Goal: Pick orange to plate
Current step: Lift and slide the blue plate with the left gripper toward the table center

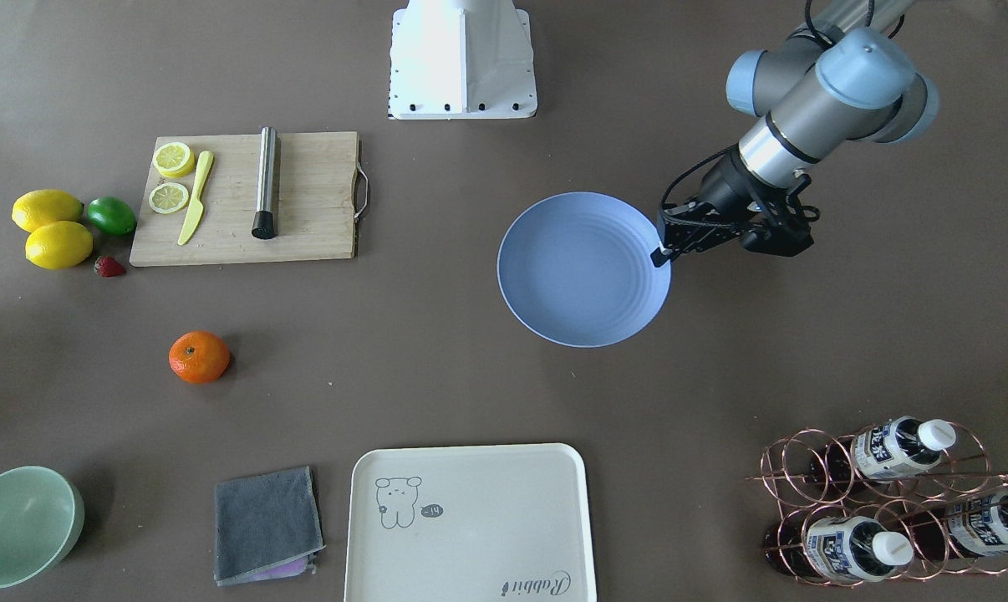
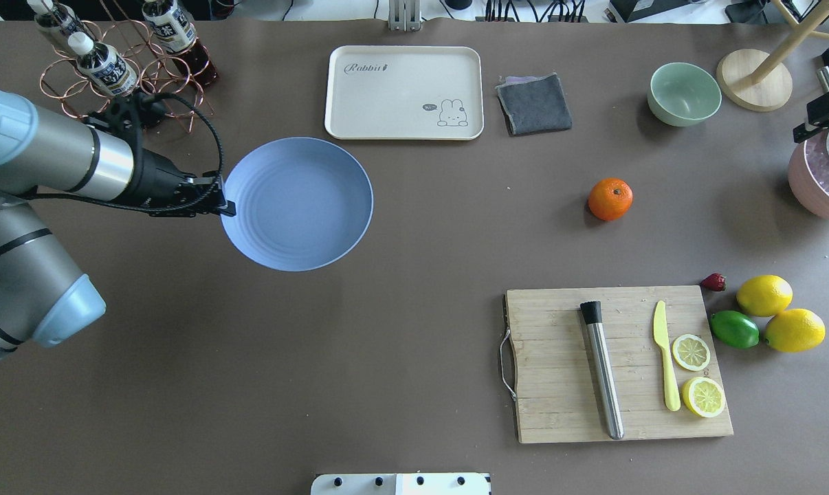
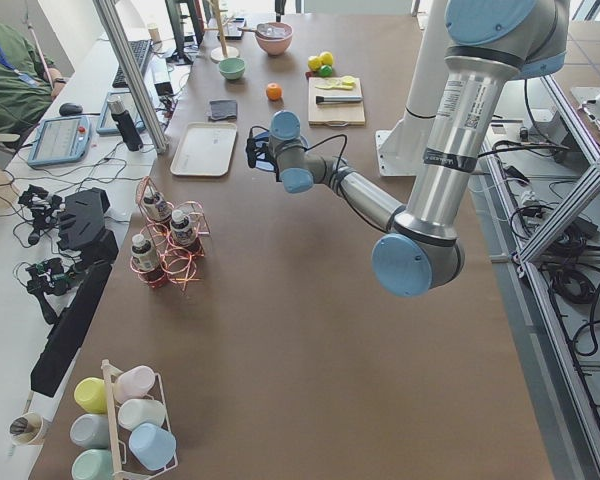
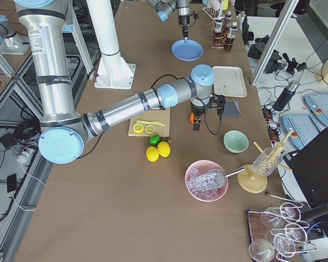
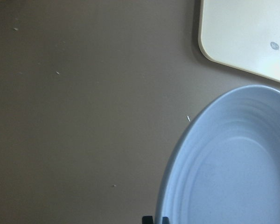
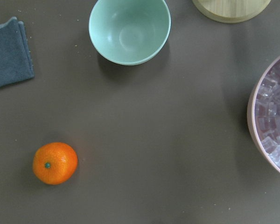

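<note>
Overhead: cutting board point(image 2: 566, 364) nearest the robot. Past it at 12 o'clock the orange point(image 2: 610, 199) sits on the table point(image 2: 414, 275), at 3 o'clock from the plate point(image 2: 297, 203), well apart. At the plate's 9 o'clock the left gripper point(image 2: 227, 206) pinches the rim. The right gripper point(image 4: 197, 124) hangs near the orange; its fingers are open. The bowl point(image 2: 684, 93) is at the orange's 1 o'clock.

Robotics lab: aluminium framing point(image 3: 130, 70), loose cables point(image 3: 570, 285), operator's tablet point(image 3: 60, 140), industrial arms, staged kitchen props.

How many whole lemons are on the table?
2: one lemon and a second lemon lie together beside the lime, just off the cutting board's end. None seems hidden.
</note>
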Robot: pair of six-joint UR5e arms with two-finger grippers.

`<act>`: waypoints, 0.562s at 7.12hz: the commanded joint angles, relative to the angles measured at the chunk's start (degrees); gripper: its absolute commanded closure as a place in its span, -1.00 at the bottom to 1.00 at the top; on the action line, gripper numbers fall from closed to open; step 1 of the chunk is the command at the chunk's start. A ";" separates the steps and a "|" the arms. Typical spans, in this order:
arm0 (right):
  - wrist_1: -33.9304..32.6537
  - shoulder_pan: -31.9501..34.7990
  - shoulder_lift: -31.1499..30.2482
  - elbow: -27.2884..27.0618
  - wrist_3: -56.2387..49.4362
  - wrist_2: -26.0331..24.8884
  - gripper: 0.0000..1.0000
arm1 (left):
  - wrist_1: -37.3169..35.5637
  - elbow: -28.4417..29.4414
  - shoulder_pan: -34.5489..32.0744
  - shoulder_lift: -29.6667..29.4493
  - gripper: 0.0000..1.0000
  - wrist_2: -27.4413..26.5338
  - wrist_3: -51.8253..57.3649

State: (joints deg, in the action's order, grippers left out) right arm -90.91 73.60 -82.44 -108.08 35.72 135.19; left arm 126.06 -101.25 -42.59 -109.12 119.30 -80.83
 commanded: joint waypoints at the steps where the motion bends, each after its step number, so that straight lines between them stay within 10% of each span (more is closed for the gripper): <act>1: 7.80 -7.47 0.79 1.03 8.86 -4.64 -1.00 | -3.98 0.00 7.67 -5.65 1.00 -7.83 -5.64; 4: 16.10 -16.54 1.22 4.89 17.08 -12.48 -1.00 | -3.89 0.53 18.38 -5.84 1.00 -20.11 -8.37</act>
State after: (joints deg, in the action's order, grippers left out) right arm -77.14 59.66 -81.54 -104.71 50.19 124.88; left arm 122.20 -101.02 -28.44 -114.86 104.00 -87.88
